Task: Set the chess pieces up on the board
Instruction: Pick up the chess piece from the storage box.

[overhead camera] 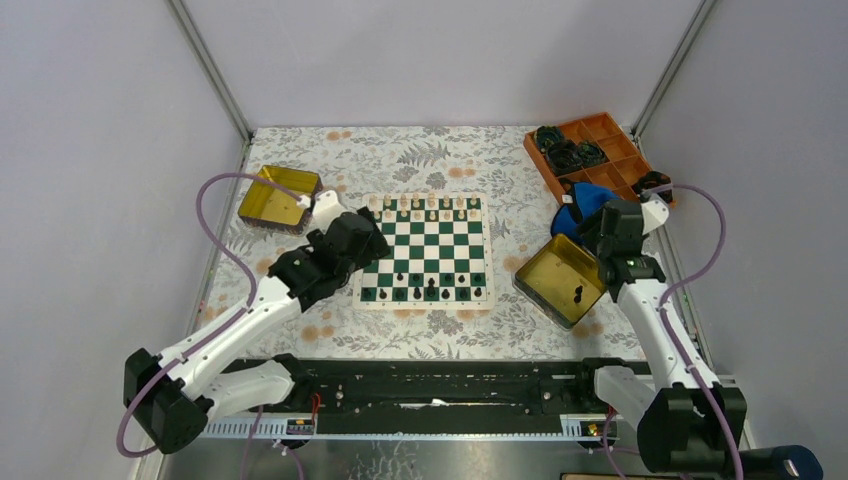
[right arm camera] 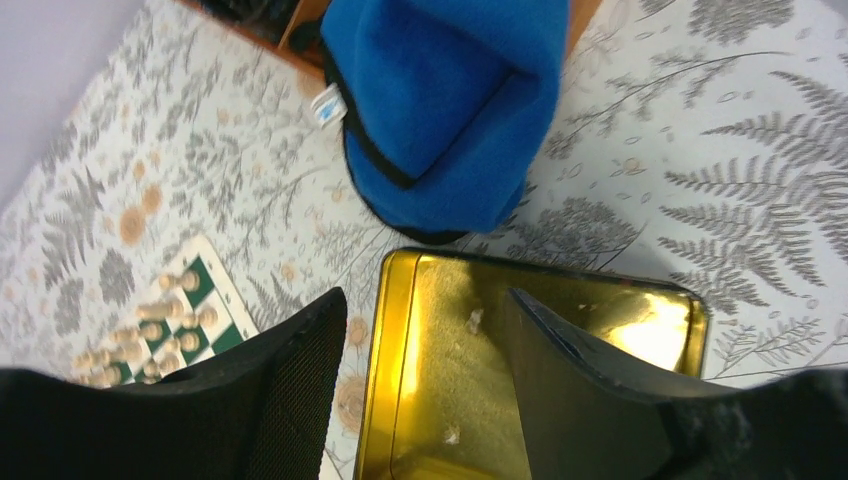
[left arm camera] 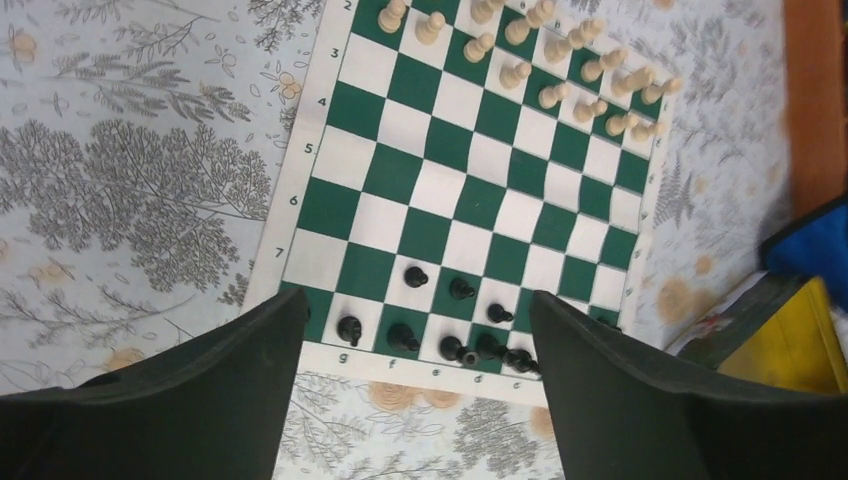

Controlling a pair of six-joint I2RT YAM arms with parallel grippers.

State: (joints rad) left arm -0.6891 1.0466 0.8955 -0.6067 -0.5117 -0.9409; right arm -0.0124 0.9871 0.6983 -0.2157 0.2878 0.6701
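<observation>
The green-and-white board (overhead camera: 425,250) lies mid-table. Cream pieces (overhead camera: 430,207) fill its two far rows. Several black pieces (overhead camera: 430,290) stand on its two near rows. My left gripper (overhead camera: 372,248) hovers over the board's left edge. In the left wrist view it (left arm camera: 418,330) is open and empty, with black pieces (left arm camera: 402,337) below, between its fingers. My right gripper (overhead camera: 608,250) hangs open and empty above the right gold tin (overhead camera: 545,275), which also shows in the right wrist view (right arm camera: 450,350). Two black pieces are in that tin.
A second gold tin (overhead camera: 275,197) sits left of the board, behind my left arm. A blue pouch (overhead camera: 585,200) (right arm camera: 440,100) lies just beyond the right tin. An orange compartment tray (overhead camera: 610,140) with black rings stands at the back right.
</observation>
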